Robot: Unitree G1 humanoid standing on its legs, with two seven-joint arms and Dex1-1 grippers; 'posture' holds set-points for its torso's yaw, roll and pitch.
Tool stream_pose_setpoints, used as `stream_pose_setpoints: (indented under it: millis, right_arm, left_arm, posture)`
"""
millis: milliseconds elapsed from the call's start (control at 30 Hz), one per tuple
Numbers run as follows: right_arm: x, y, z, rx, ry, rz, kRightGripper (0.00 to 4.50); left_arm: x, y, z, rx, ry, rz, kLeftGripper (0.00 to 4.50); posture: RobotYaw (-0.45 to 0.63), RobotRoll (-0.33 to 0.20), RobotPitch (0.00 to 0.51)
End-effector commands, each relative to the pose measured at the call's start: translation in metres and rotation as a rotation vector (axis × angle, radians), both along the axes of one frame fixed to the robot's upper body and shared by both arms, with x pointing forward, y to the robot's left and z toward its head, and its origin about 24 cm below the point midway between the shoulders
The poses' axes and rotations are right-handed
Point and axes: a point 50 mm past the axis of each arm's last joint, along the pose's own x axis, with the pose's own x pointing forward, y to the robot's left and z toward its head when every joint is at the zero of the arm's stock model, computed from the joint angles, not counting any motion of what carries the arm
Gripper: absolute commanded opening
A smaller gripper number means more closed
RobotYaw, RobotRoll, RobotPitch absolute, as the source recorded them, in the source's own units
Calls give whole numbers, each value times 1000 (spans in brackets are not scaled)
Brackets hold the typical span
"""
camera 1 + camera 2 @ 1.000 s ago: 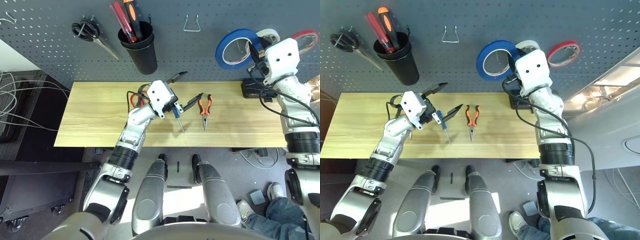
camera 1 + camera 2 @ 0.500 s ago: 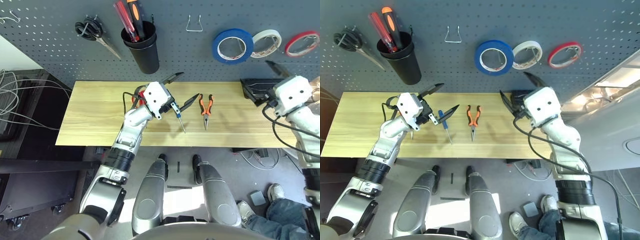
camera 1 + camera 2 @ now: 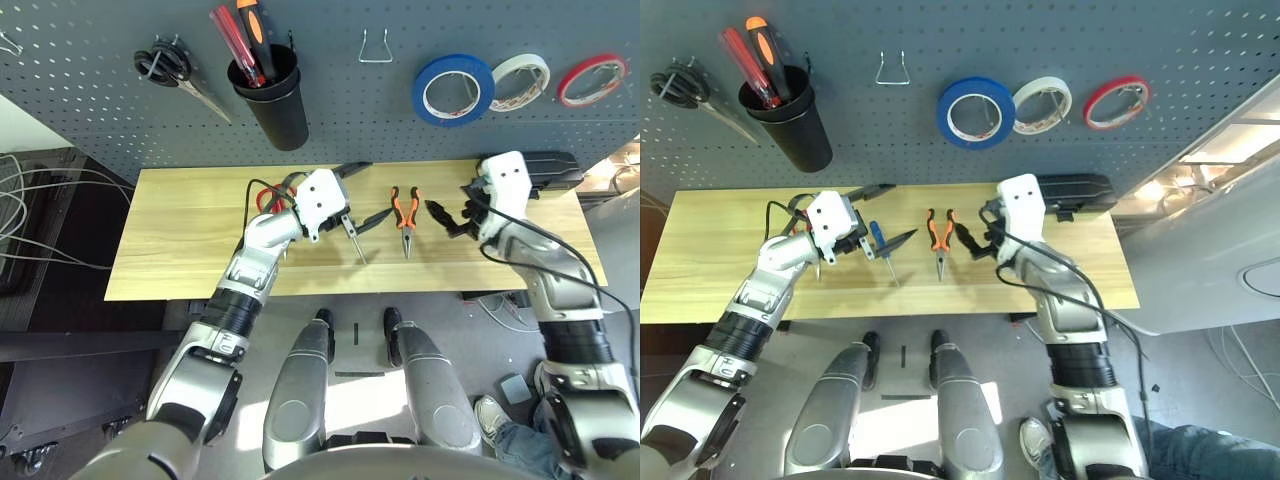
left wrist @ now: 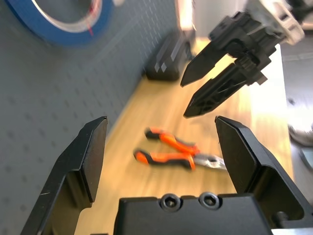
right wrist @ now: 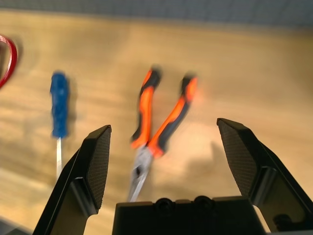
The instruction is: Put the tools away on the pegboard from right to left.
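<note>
Needle-nose pliers with orange-and-black handles are seen lying flat on the wooden table, handles toward the pegboard and nose toward the near edge. Just to their left, a small blue-handled screwdriver is laid on the table, its shaft pointing at the near edge.

The right gripper is held just right of the pliers, its two black fingers spread wide apart and empty; in the right wrist view the pliers are framed between them, untouched. The left gripper is poised above the screwdriver, its fingers likewise spread wide, with nothing clasped and nothing touched. Beside the left wrist, part of the red-handled scissors is glimpsed on the table, mostly hidden by the arm.

Farther back, a black case is set at the table's far right corner. On the pegboard behind, the blue tape roll is hung, with a white tape roll and a red tape roll to its right. An empty metal hook is fixed left of the blue roll, then a black cup holding screwdrivers, and black-handled scissors are hung at far left.
</note>
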Motion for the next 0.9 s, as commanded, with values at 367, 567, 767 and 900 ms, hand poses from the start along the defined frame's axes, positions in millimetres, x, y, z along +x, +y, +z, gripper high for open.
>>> stream_pose_setpoints:
  millis: [367, 567, 767, 900]
  right_arm:
    - [9, 19, -35, 39, 199, -130, 4482]
    - [15, 24, -44, 23, 194, -178, 4482]
    - [21, 17, -51, 5, 197, -247, 4482]
    - [27, 20, -53, 1, 191, -250, 4482]
  left_arm:
    - [-7, 1, -17, 89, 52, 5, 4500]
    - [-10, 1, -18, 109, 47, -8, 4500]
    - [-12, 0, -19, 102, 63, -16, 4500]
    - [-16, -2, -25, 109, 149, -31, 4500]
  posture:
    - [129, 0, 408]
    - [145, 0, 422]
    - [150, 0, 430]
    - [152, 0, 437]
